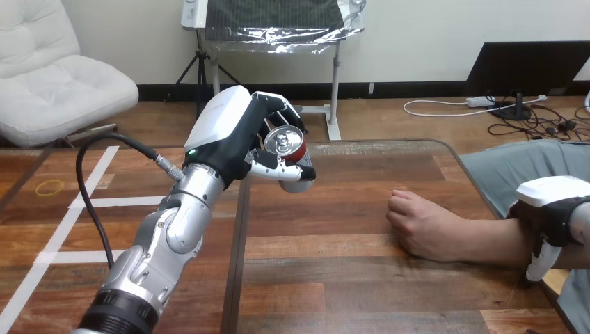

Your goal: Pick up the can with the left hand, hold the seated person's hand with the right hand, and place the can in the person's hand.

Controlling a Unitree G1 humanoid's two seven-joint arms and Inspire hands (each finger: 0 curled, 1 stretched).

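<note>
My left hand (229, 129) is raised over the table's left half, shut on a red and silver can (286, 144) whose top faces the camera. Fingers wrap the can from above and the thumb (278, 169) crosses its near side. The person's hand (421, 224) rests on the table (334, 278) at the right, loosely closed, palm down, well apart from the can. At the right edge my right hand (553, 209) lies over the person's forearm (497, 240), with a white finger (539, 261) curled down round its near side.
A dark seam (235, 264) runs front to back down the wooden table, under my left arm. A black cable (90, 202) loops from my left wrist toward the left. Bare tabletop lies between the can and the person's hand.
</note>
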